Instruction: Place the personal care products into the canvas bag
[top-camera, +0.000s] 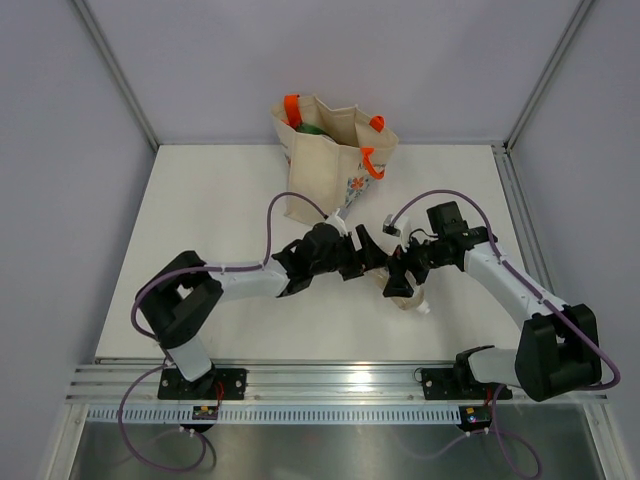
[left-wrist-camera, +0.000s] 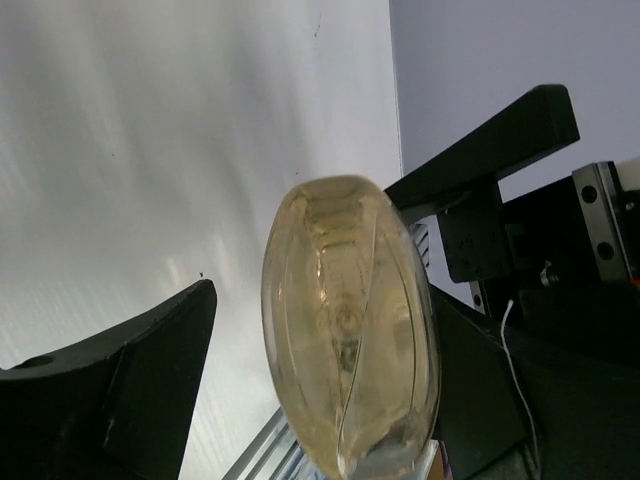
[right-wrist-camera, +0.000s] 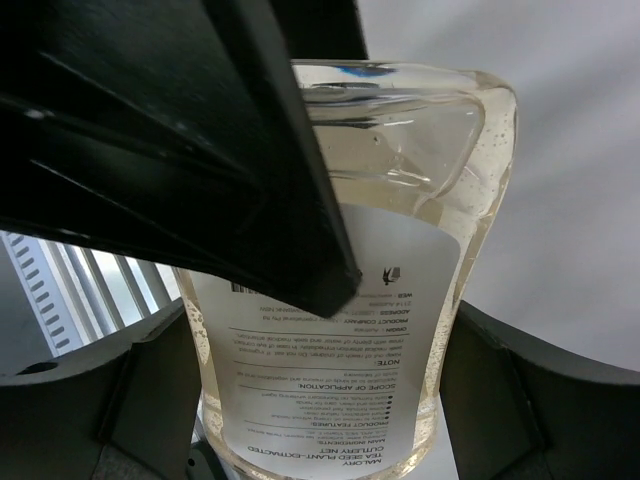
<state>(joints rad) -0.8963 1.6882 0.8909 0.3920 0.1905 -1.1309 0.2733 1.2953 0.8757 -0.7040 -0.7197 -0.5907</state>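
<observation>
- Where your arms meet from above, the clear pale-liquid plastic bottle (top-camera: 408, 295) sits near the beige canvas bag (top-camera: 325, 170), inside the white table (top-camera: 220, 220) edges.
- Left wrist: your left gripper (left-wrist-camera: 315, 340) is spread wide around it.
- Right wrist: your right gripper (right-wrist-camera: 320, 400) clamps its labelled sides.

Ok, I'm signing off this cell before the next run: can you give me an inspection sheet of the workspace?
Surface: white table, no spills seen.
Job's things: canvas bag upright near the far edge, green item inside; clear bottle between the grippers.
Clutter: nothing seen.
Grippers: right gripper shut on the bottle; left gripper open around its base.
Cables: purple cables loop off both arms.
Surroundings: grey walls, metal rail at the near edge.
</observation>
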